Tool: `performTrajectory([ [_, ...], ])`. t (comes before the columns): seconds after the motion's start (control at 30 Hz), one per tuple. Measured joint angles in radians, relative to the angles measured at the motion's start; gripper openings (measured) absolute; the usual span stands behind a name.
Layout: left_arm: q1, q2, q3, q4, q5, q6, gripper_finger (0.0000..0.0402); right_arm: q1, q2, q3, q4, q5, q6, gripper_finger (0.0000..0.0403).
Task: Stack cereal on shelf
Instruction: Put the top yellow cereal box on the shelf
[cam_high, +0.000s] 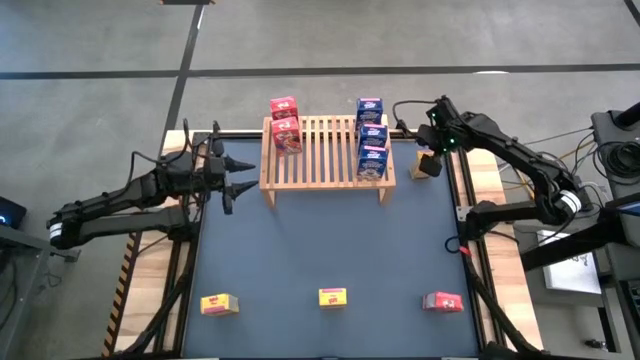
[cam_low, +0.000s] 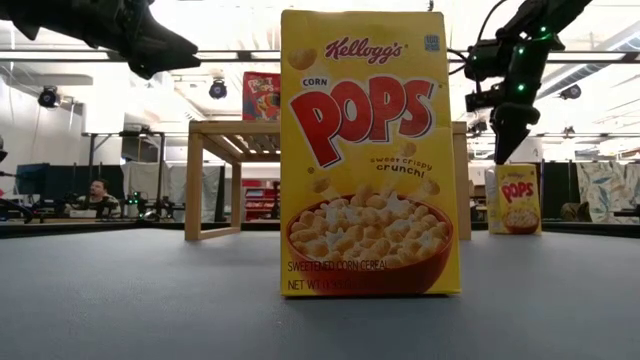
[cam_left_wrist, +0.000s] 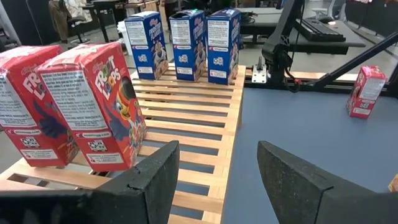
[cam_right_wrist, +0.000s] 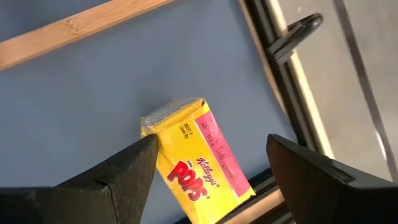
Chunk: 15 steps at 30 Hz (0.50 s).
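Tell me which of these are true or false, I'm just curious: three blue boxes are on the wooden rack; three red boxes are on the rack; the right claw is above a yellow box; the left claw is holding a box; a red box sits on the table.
1. Three blue boxes stand on the wooden rack: true.
2. Three red boxes on the rack: false. Only two red boxes stand there.
3. The right gripper is above a yellow box: true.
4. The left gripper holds a box: false. It is open and empty.
5. A red box on the table: true.
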Motion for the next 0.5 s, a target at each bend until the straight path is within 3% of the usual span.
performTrajectory([
  [0.5, 0.000, 0.000, 0.000, -0.008, 0.000, 0.009, 0.0200, 0.000, 0.004, 0.030, -0.088, -0.009, -0.106, 0.0292],
])
